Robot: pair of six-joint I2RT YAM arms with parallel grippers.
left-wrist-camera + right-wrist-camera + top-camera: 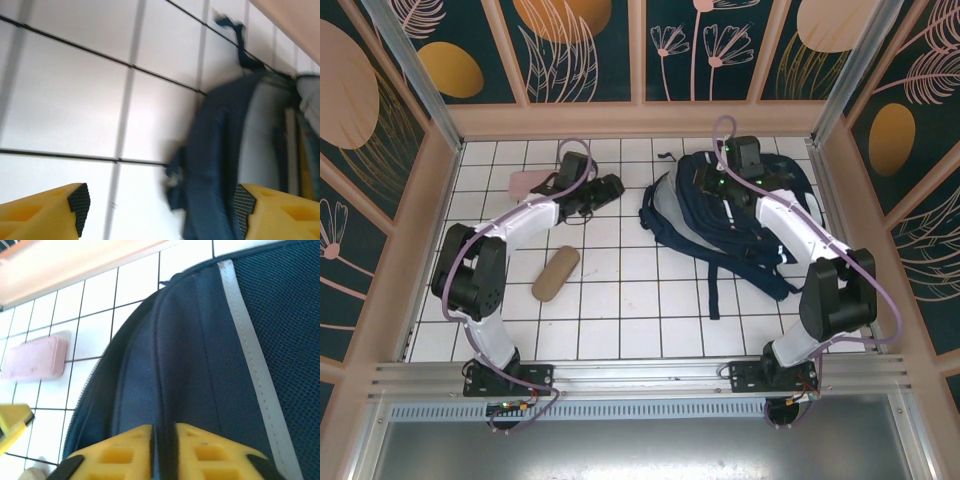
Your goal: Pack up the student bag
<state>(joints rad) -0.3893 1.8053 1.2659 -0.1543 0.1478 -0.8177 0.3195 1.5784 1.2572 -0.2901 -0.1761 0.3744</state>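
The student bag (720, 225), navy with white stripes, lies at the back right of the tiled table, its straps trailing toward the front. My right gripper (705, 178) is on the bag's upper left part. In the right wrist view its yellow jaws (164, 435) stand almost together with a fold of navy fabric (165, 370) between them, beside a white stripe (250, 355). My left gripper (610, 187) is just left of the bag. It is open (162, 207), with the bag's blurred left edge (220, 165) ahead near its right finger and nothing held.
A pink flat case (527, 182) lies at the back left by the left arm and shows again (35, 357) in the right wrist view. A tan oblong case (555, 272) lies on the tiles at mid left. The wooden back wall (640, 120) is close behind the bag.
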